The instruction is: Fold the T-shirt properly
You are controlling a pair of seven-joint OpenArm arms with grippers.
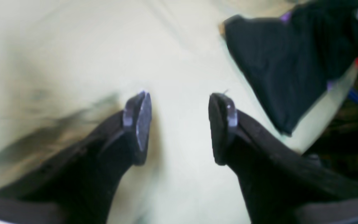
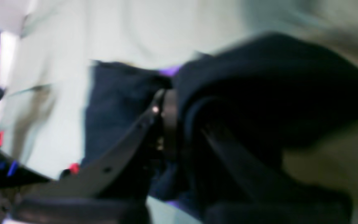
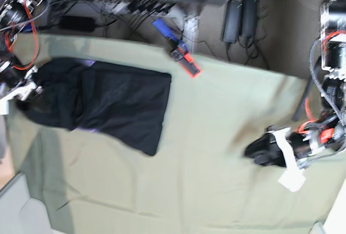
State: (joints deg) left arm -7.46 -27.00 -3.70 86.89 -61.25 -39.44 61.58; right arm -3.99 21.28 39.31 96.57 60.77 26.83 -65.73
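Left pincer (image 1: 179,127) fills the wrist view up close, jaws wide apart with nothing between them, hovering over bare table (image 1: 89,46). Shirt (image 1: 278,71) sits well off to its upper right there, not touching it.

Right pincer (image 2: 174,121) is clamped down on a bunched edge of the shirt (image 2: 259,93), black cloth draped right over the jaws. In the base view the shirt (image 3: 116,101) lies partly folded just beside that pincer (image 3: 24,91).

What could go wrong: the grab looks like a wad of several layers, so pulling from here might drag the whole bundle and undo the fold instead of turning one layer over. Only one arm holds cloth, so the far edge could trail crooked. Cloth could also snag on the jaws at release.

Labels or writing: none readable, just a purple sliver of print; wrist views are blurry.
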